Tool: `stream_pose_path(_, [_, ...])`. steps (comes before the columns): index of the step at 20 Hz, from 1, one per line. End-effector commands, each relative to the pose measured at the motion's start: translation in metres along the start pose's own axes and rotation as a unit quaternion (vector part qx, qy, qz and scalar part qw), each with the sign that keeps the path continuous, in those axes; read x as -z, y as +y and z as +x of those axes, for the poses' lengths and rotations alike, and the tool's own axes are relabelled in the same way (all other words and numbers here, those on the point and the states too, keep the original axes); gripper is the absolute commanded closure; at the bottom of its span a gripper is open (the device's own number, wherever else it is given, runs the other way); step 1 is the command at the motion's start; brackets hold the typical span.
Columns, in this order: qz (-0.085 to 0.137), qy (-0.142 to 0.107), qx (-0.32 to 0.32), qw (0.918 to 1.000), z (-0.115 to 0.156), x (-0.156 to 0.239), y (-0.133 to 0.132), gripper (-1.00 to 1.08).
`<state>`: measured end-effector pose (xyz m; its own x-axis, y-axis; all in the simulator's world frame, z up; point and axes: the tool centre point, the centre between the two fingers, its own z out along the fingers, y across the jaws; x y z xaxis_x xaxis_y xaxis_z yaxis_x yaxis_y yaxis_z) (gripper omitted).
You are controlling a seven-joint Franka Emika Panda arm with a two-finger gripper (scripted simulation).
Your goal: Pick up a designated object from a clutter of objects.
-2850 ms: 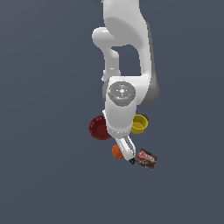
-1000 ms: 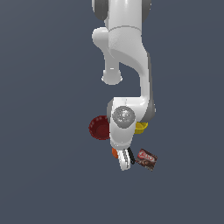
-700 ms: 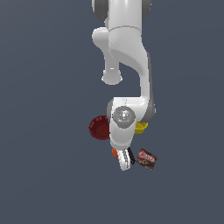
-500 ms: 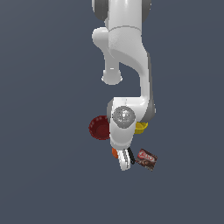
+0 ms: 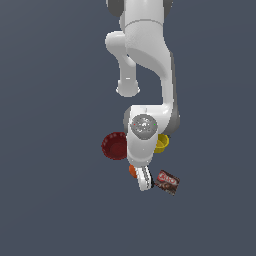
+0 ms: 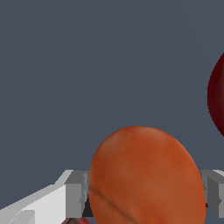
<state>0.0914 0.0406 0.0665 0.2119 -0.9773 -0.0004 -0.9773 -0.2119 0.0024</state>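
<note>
The designated object, a smooth orange ball (image 6: pixel 146 179), fills the lower part of the wrist view. It sits between my two grey fingers (image 6: pixel 77 197), and each finger touches one side of it. My gripper (image 6: pixel 146 194) is shut on the ball. In the exterior view only a sliver of the orange ball (image 5: pixel 132 170) shows beside the white hand, with the gripper (image 5: pixel 142 180) down low in the clutter of objects.
A dark red bowl (image 5: pixel 115 146) lies just to the exterior view's left of the hand, and its rim (image 6: pixel 217 98) shows in the wrist view. A yellow cup (image 5: pixel 162 144) and a brown packet (image 5: pixel 168 181) lie to the exterior view's right. The floor is plain grey.
Since 2.9 s ago the arm has bent down and the hand has dropped over the ball. The hand has moved up slightly in the last second.
</note>
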Motion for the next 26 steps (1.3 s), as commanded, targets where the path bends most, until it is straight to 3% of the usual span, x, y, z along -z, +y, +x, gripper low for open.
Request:
stream_pose_path(1, [0.002, 0.0, 0.0, 1.0, -0.004, 0.013, 0.003, 1.08])
stream_pose_path(9, [0.002, 0.0, 0.0, 1.0, -0.025, 0.073, 0.022, 1.08])
stream_pose_path(26, [0.001, 0.001, 0.0, 1.0, -0.083, 0.248, 0.075, 1.08])
